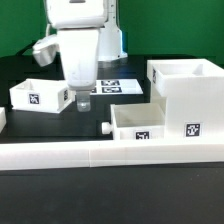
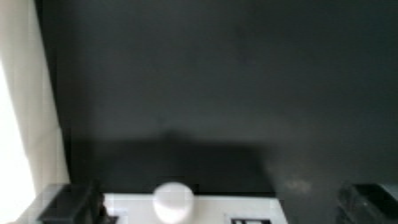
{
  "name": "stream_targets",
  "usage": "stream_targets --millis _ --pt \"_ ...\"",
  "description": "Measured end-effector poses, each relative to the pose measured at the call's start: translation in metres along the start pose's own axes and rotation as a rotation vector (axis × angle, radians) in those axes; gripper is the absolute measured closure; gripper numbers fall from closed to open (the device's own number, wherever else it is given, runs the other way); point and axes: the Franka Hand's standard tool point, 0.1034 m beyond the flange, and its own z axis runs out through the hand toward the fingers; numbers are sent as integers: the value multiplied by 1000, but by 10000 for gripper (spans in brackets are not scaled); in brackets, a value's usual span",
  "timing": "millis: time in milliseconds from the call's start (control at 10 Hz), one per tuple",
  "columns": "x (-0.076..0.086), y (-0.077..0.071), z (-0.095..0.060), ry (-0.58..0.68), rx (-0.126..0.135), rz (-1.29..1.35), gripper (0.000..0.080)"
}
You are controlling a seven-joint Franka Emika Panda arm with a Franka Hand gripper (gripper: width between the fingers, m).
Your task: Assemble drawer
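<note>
The drawer's parts lie on the black table. One small tray (image 1: 40,94) sits at the exterior view's left, with a marked end toward my gripper (image 1: 82,101). In the wrist view the second tray's round knob (image 2: 171,201) and white front (image 2: 214,212) lie between my dark fingers (image 2: 71,204). My gripper (image 2: 222,204) is open and stands above and to the exterior view's left of the knob without touching it. The second tray (image 1: 135,122) lies in front with its knob (image 1: 103,127) pointing to the exterior view's left. The large housing (image 1: 190,92) stands at the right.
The marker board (image 1: 108,86) lies flat behind the gripper. The long low white border rail (image 1: 100,155) runs along the front. A white edge (image 2: 18,100) shows at one side of the wrist view. Bare black table (image 2: 214,90) lies beyond the knob.
</note>
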Motion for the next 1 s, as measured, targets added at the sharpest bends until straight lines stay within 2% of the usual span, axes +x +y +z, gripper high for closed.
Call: stream_targets --millis 200,500,1000 --pt "-9 -2 8 71 12 -9 150" --pt "0 -6 27 146 43 14 150" --pt "48 -1 41 154 60 -60 150"
